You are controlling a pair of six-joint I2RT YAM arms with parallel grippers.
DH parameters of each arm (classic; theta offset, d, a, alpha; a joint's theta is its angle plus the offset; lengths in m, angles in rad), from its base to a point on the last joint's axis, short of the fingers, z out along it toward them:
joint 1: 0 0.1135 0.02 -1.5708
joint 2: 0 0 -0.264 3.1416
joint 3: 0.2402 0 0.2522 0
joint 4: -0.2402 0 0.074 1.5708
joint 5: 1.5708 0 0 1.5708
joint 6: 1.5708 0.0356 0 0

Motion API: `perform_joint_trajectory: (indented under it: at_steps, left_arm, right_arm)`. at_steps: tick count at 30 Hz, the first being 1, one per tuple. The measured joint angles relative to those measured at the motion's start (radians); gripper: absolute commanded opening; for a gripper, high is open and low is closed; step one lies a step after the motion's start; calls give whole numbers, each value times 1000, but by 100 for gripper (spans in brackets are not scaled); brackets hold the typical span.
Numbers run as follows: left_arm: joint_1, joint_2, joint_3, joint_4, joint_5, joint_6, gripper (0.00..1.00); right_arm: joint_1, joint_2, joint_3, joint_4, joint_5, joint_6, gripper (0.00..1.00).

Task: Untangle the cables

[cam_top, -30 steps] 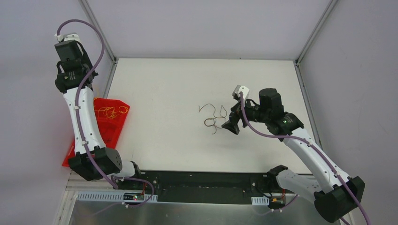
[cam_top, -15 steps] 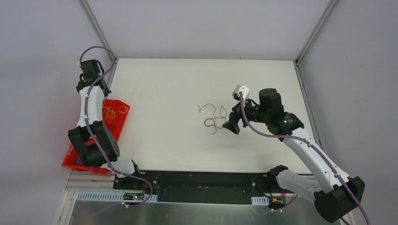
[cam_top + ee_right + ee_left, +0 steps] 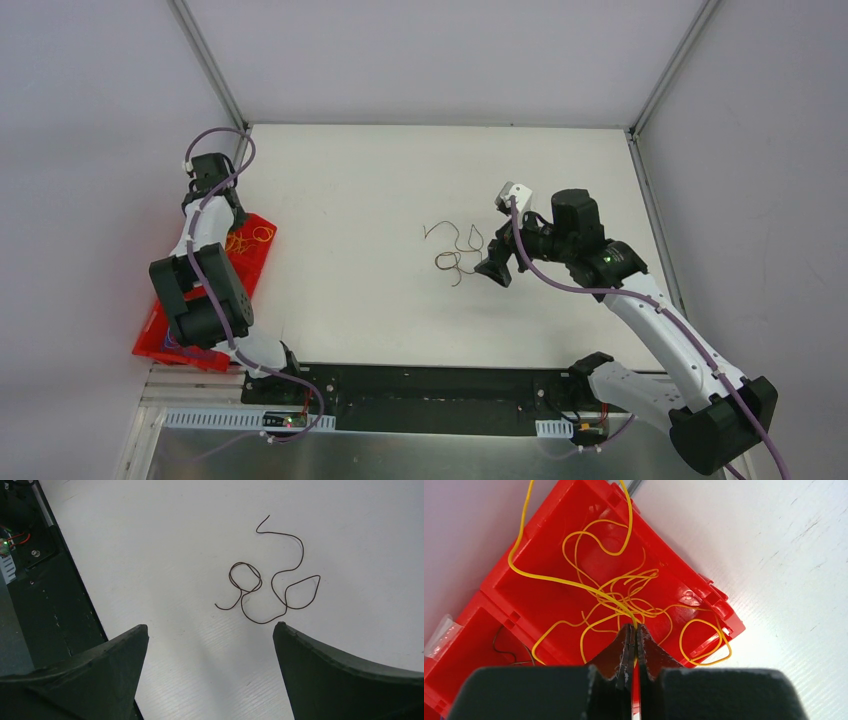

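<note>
**While One Strand Lies Loose on the Table and the Rest Sit in the Bin**

Where the workspace is concerned, a flat white table (image 3: 350, 180) is enclosed by plain pale walls (image 3: 420, 60) and aluminium frame posts (image 3: 205, 65). A red bin (image 3: 524, 600) is set at the table's left edge.

Two arms are fitted. The left arm is folded back on itself, with the elbow low by its base and the wrist carried over the bin. The left gripper (image 3: 633, 630) is pointed down into the bin, and its fingers are pressed together on a yellow cable (image 3: 629, 607) with no gap visible between them. The right arm is extended from the near right corner toward the table centre. The right gripper (image 3: 211, 626) is held above the surface with its fingers spread wide apart and nothing between them.

Counts are as follows:
- One dark cable (image 3: 286, 602) lies loose in curls at the table centre, just beside the right gripper.
- One tangle of yellow cable fills one bin compartment, with loops draped over the rim; the number of strands in it cannot be determined.
- One thin dark strand (image 3: 506, 647) lies in the adjoining compartment
</note>
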Motion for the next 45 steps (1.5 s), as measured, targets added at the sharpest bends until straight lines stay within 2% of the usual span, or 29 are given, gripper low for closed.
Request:
perform_joint_trajectory:
  at_steps: [9,18,22,31,43,44,45]
  left_arm:
    - [0,59,-5,-3,11,-72,0]
    - [-3,132,-15,-29,113,-148,0]
    - [-18,105,-69,-24,129,-187,0]
    - [-42,-82,-182,-8,166,-303,0]
    - [-40,-100,-171,6,190,-453,0]
    - [-40,-100,-171,1,192,-464,2]
    - [-39,-99,-171,-2,194,-471,10]
  right_arm:
    - [0,0,-1,-2,1,0,99]
    - [0,0,-1,-6,1,0,99]
    - [0,0,-2,-6,2,1,99]
    - [0,4,-15,-6,2,2,99]
    - [0,12,-15,-6,3,2,99]
    - [0,12,-15,-6,3,2,99]
    - [0,12,-15,-6,4,2,99]
